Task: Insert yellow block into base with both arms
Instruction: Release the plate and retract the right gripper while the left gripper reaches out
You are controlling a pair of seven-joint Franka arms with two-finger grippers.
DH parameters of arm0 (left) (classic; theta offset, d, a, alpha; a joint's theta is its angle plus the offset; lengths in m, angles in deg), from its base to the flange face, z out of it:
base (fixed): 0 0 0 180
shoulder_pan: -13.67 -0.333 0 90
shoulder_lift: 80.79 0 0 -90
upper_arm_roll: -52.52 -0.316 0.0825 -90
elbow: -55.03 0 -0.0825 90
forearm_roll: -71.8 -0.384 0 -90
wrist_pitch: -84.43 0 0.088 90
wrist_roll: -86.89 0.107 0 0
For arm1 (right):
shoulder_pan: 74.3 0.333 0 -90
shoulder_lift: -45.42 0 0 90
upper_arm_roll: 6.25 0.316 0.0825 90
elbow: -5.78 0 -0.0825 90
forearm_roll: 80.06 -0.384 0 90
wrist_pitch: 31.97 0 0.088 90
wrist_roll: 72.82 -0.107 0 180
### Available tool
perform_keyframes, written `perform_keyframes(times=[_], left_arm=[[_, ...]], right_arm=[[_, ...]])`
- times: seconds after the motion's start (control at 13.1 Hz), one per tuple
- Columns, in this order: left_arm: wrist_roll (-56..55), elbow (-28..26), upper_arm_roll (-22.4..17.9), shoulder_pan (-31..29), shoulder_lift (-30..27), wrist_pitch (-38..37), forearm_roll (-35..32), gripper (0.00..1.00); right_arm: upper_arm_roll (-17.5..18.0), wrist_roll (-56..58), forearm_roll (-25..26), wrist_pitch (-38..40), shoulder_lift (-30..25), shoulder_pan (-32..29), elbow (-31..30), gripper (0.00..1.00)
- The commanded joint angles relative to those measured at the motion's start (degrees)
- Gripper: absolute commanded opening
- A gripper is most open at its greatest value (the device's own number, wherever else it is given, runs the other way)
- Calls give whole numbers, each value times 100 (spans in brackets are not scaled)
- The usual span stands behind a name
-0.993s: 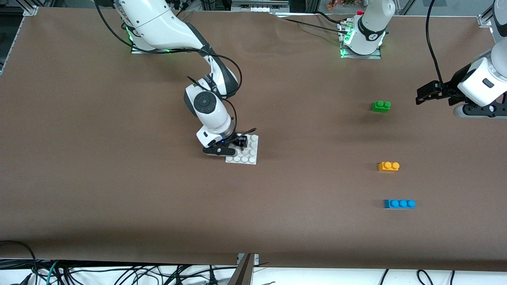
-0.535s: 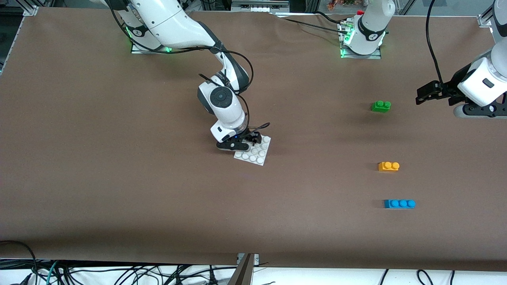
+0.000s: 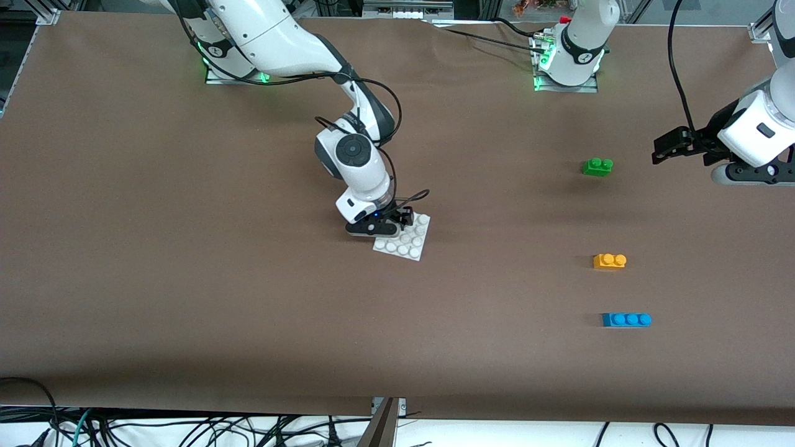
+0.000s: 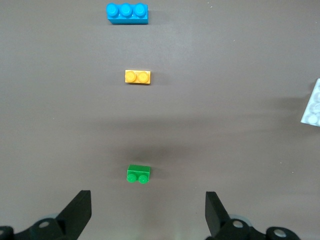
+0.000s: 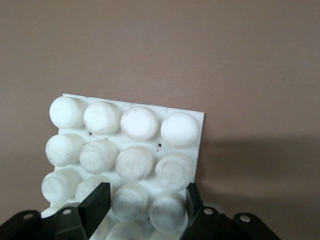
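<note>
The white studded base (image 3: 407, 243) lies mid-table, turned slightly askew. My right gripper (image 3: 397, 220) is down on its edge nearest the robots and shut on the base, its fingers (image 5: 97, 200) clamping two studs of the base (image 5: 125, 145) between them. The yellow block (image 3: 609, 261) sits untouched toward the left arm's end of the table, and shows as the yellow block (image 4: 137, 77) in the left wrist view. My left gripper (image 3: 664, 149) hangs open and still above the table at that end, with nothing between its fingers (image 4: 148, 202).
A green two-stud brick (image 3: 597, 166) lies farther from the front camera than the yellow block, and a blue three-stud brick (image 3: 626, 320) lies nearer. Both show in the left wrist view, green (image 4: 138, 173) and blue (image 4: 127, 13), with a corner of the base (image 4: 313, 105).
My right gripper has dragged the base toward the left arm's end and a little nearer the front camera, turning it slightly. The left arm has not moved.
</note>
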Motion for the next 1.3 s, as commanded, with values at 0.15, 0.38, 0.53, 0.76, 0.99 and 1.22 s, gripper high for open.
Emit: perform_keyframes(times=[0.15, 0.38, 0.53, 0.76, 0.99, 1.22], left_arm=[[19, 116, -16, -9, 30, -99, 84, 100], [19, 116, -16, -9, 30, -99, 84, 100], [19, 116, -16, -9, 30, -99, 84, 100], [19, 125, -16, -9, 30, -99, 75, 100], [19, 116, -16, -9, 30, -99, 84, 100], [10, 116, -16, -9, 56, -91, 75, 100]], right_arm=[[-60, -129, 166, -86, 232, 466, 263, 68], [-60, -137, 202, -86, 285, 555, 387, 68], [-69, -129, 185, -78, 276, 537, 448, 69], [-113, -76, 114, 176, 188, 415, 668, 82], [-95, -32, 105, 808, -58, 73, 1009, 100], [-174, 21, 184, 1424, -391, -287, 1064, 100]])
